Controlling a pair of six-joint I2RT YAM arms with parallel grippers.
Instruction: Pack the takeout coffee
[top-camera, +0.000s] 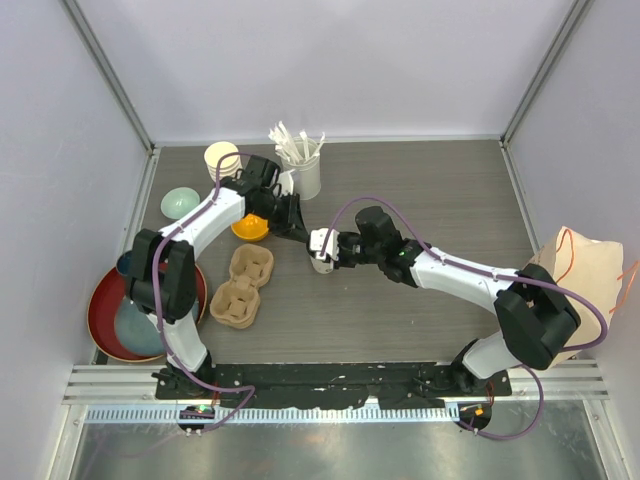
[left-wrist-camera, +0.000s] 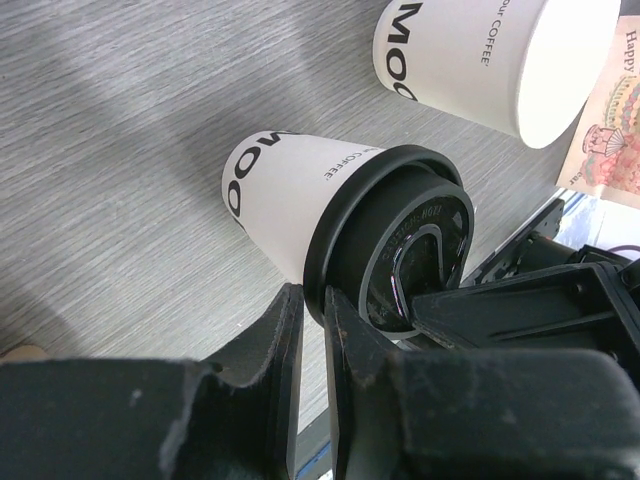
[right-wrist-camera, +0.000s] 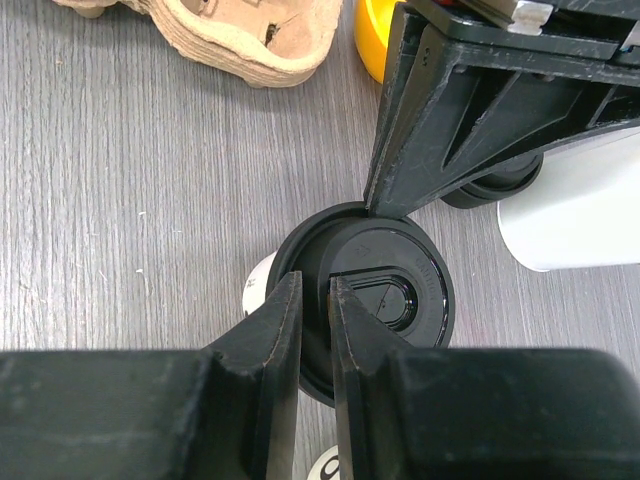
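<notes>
One takeout coffee (left-wrist-camera: 285, 185), a white paper cup with a black lid (left-wrist-camera: 400, 250), sits tilted over the grey table between both arms. My left gripper (left-wrist-camera: 313, 295) is shut on the lid's rim. The right gripper (right-wrist-camera: 315, 285) pinches the opposite edge of the same lid (right-wrist-camera: 400, 280), and only a sliver of the cup (right-wrist-camera: 258, 283) shows below it. From above, the cup (top-camera: 322, 262) lies mid-table, with the left gripper (top-camera: 303, 237) and the right gripper (top-camera: 322, 250) meeting over it. No second capped cup is in view.
A lidless printed cup (left-wrist-camera: 480, 60) is just beyond the held one. A cardboard cup carrier (top-camera: 245, 285) sits left of centre, beside a yellow bowl (top-camera: 250, 228). A utensil holder (top-camera: 305, 170) and stacked cream cups (top-camera: 222, 158) stand at the back, a paper bag (top-camera: 585, 280) far right, a red plate (top-camera: 100, 300) far left.
</notes>
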